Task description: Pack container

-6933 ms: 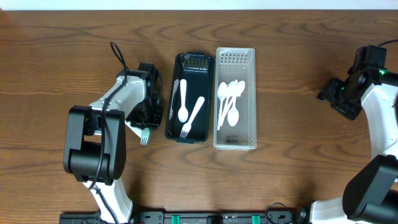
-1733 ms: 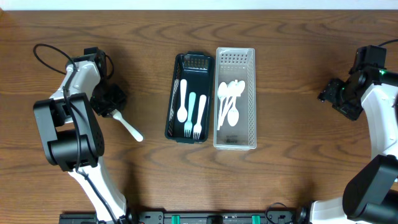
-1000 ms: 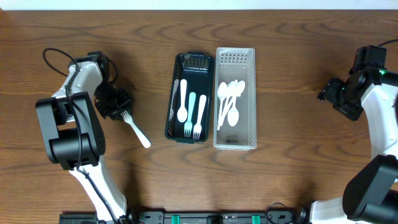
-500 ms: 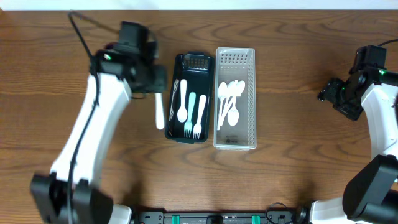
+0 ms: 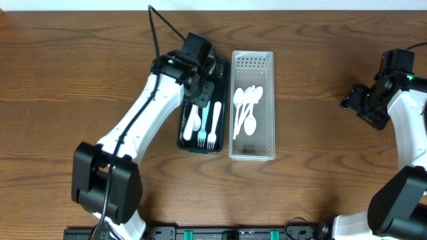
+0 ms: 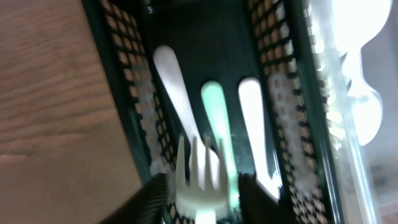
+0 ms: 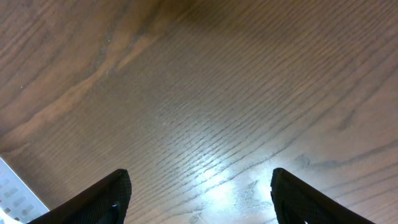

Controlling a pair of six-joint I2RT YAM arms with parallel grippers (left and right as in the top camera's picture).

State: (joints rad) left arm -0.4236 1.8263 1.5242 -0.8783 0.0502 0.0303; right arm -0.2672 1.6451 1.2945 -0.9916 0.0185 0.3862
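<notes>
A dark green bin (image 5: 197, 150) holds a mint fork (image 5: 202, 128), a white fork (image 5: 215, 123) and a white spoon. A clear bin (image 5: 252, 155) beside it holds several white spoons (image 5: 244, 107). My left gripper (image 5: 201, 92) is opening and letting go of a white fork (image 6: 200, 177) over the dark bin's left side, tines pointing along the bin. The dark bin (image 6: 134, 112) and the mint fork's handle (image 6: 216, 118) show below that fork. My right gripper (image 5: 362, 107) is open and empty over bare table at the far right, as the right wrist view (image 7: 199, 208) shows.
The two bins stand side by side in the table's middle. The left arm's cable (image 5: 162, 27) arcs above the dark bin's far end. Brown wood table (image 5: 80, 80) surrounds the bins.
My left gripper took the white fork from the table at the left and carried it right, to over the dark bin. The right arm has not moved.
</notes>
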